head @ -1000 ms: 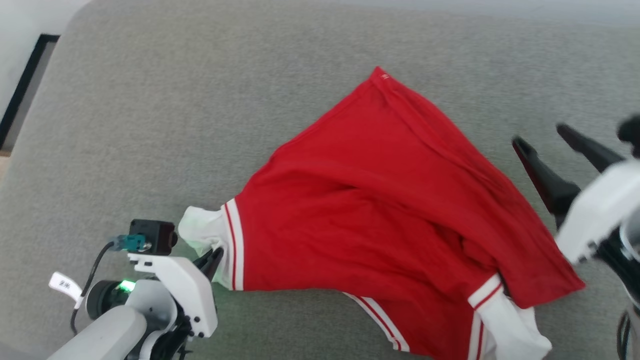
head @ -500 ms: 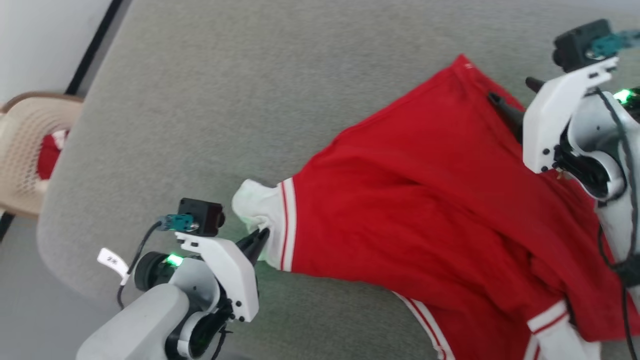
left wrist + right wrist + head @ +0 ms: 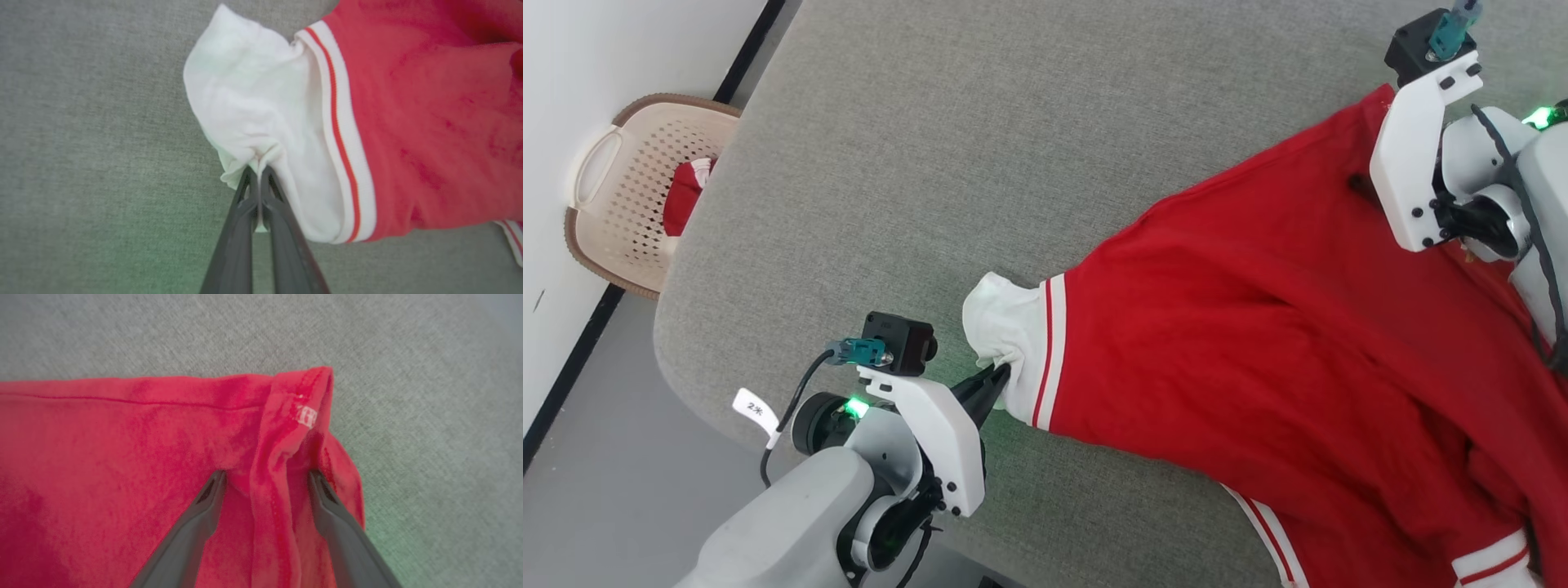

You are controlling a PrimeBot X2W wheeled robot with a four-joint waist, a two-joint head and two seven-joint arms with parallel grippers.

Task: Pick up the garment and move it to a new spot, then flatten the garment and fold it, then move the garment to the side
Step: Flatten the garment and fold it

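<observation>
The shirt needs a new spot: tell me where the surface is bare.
Bare: the grey surface left of and beyond the garment, out to the rounded edge by the basket; also a narrow strip beside the left tool. Crowded: the right side, under garment and right tool.

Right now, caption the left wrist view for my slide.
Left end effector pinching the white sleeve end of the garment on grey upholstery.
</observation>
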